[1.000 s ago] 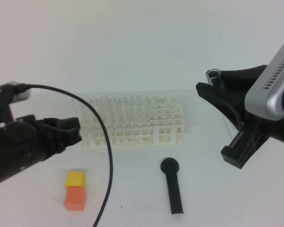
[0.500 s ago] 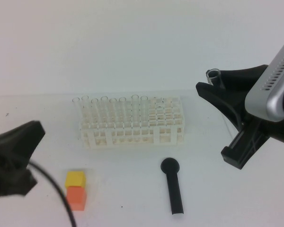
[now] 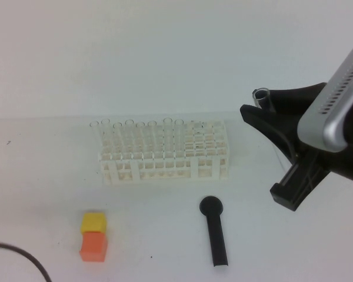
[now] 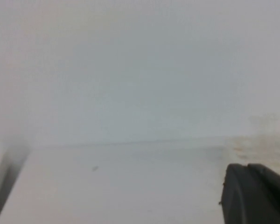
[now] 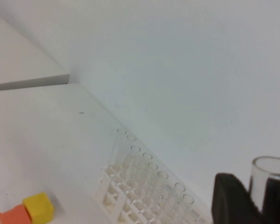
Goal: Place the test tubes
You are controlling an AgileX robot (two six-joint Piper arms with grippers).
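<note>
test tube (image 3: 261, 95), clear glass, stands upright at the right of the high view. the fingers of the right gripper (image 3: 259, 106) are closed on it, right of the white rack (image 3: 165, 167) and apart from it. the rack sits at frame centre with clear tubes (image 3: 129, 138) upright in its back and left cells. left gripper (image 4: 254, 196) shows only as a dark edge at the lower right of its wrist view; open or closed, i cannot tell.
</note>
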